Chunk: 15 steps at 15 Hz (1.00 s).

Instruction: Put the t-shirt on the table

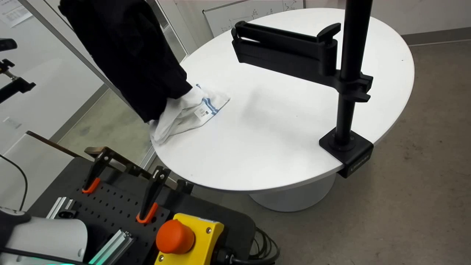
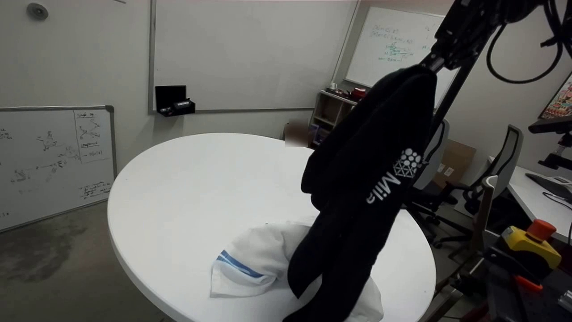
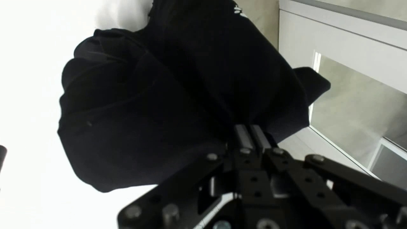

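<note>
Black t-shirt [image 2: 353, 188] hanging right of centre in an exterior view, gripper [image 3: 251, 128] closed on its fabric, white cloth [image 2: 263, 250] on the table [image 2: 201, 188], black tray [image 2: 170, 94] at upper left holding indistinct items [image 2: 182, 104]

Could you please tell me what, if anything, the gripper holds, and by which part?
The gripper pinches the black t-shirt by its uppermost end; whether hem or sleeve, I can't tell.
</note>
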Available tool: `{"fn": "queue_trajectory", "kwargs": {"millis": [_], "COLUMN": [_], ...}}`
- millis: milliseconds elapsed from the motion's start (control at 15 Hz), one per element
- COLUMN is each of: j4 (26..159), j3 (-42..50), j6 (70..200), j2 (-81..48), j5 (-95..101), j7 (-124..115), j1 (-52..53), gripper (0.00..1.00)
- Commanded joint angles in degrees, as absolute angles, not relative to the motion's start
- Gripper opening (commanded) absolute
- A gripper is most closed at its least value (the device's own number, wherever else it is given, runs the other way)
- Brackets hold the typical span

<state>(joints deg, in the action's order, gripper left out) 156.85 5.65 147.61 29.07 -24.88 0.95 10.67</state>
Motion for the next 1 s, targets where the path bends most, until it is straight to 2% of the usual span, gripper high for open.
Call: {"fn": "queue_trajectory", "kwargs": {"millis": [0,67,200,533,600,667,800,933], "j4": [156.4,156.3,156.2,155.9,156.5,156.4,156.6,156.7], "j3": [5.2,5.3,5.4,6.7,5.0,4.8,4.8,4.8], "j6": [146.8,146.5,145.7,138.5,142.1,141.7,141.7,141.7], "j2": [24.3,23.3,22.4,26.4,23.8,24.3,24.2,24.0], "j5": [-23.2,-23.1,-23.5,-28.2,-26.5,-26.7,-26.6,-26.6], "j7": [1.9,2.0,2.9,9.4,6.5,6.7,6.6,6.6], "j1": [8.8,8.5,8.6,11.7,9.6,9.7,9.5,9.3], "gripper": [0.3,0.31,0.44,0.81,0.9,0.71,0.86,0.9]}}
